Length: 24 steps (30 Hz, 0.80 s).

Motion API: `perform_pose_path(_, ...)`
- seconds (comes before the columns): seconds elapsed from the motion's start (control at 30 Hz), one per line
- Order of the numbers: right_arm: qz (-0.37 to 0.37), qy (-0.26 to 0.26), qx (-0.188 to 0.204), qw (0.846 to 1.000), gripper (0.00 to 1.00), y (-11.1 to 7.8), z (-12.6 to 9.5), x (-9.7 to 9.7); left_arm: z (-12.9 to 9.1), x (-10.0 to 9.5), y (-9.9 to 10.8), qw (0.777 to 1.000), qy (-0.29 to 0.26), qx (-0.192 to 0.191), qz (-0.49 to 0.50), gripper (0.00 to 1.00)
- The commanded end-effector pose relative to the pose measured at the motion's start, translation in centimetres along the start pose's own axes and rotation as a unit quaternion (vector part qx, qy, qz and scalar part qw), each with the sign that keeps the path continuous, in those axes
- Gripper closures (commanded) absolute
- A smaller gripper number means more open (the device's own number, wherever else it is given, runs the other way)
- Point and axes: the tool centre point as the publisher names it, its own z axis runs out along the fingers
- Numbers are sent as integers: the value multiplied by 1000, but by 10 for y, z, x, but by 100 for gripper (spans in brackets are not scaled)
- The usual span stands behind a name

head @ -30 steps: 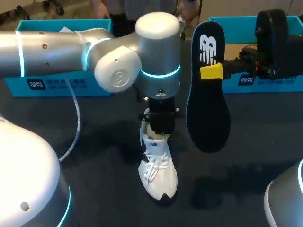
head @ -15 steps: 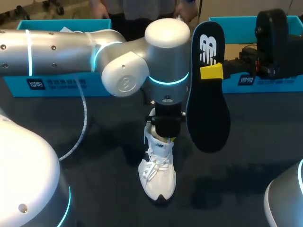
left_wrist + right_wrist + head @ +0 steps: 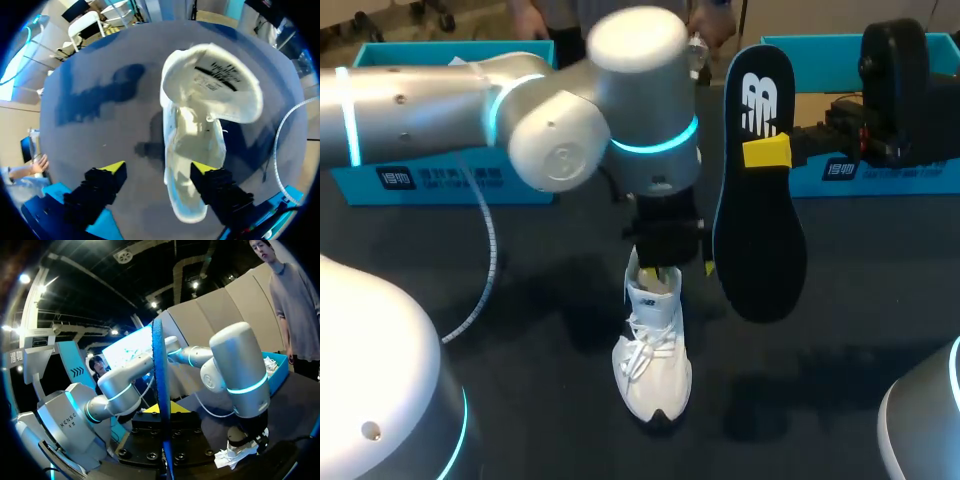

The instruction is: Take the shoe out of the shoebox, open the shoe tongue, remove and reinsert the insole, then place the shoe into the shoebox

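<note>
Mid-frame, left jaws gape empty over the shoe (image 3: 653, 360). Right jaws pinch the insole (image 3: 760, 230); skewed entry could buckle it.

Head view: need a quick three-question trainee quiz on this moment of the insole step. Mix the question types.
1. Fill in: the left gripper, at the heel end of the shoe, has its fingers ___.
2. The insole is held upright by: A) the left gripper, B) the right gripper, C) nothing.
3. True or false: the shoe lies on its side.

Key: 1 open; 2 B; 3 false, it stands on its sole, laces up.
</note>
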Motion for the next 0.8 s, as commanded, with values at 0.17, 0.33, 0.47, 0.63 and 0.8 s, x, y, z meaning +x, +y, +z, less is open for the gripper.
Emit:
perform_pose_path(0.17,0,1,2,1000,100,2,3,-3,-69,42,-8,982,-185,-30,4,0)
perform_pose_path(0.33,0,1,2,1000,100,2,3,-3,-82,46,-4,970,-241,-21,-5,0)
perform_pose_path(0.47,0,1,2,1000,100,2,3,-3,-82,46,-4,970,-241,-21,-5,0)
perform_pose_path(0.63,0,1,2,1000,100,2,3,-3,-82,46,-4,970,-241,-21,-5,0)
perform_pose_path(0.8,0,1,2,1000,100,2,3,-3,-84,39,10,947,-316,-30,46,0)
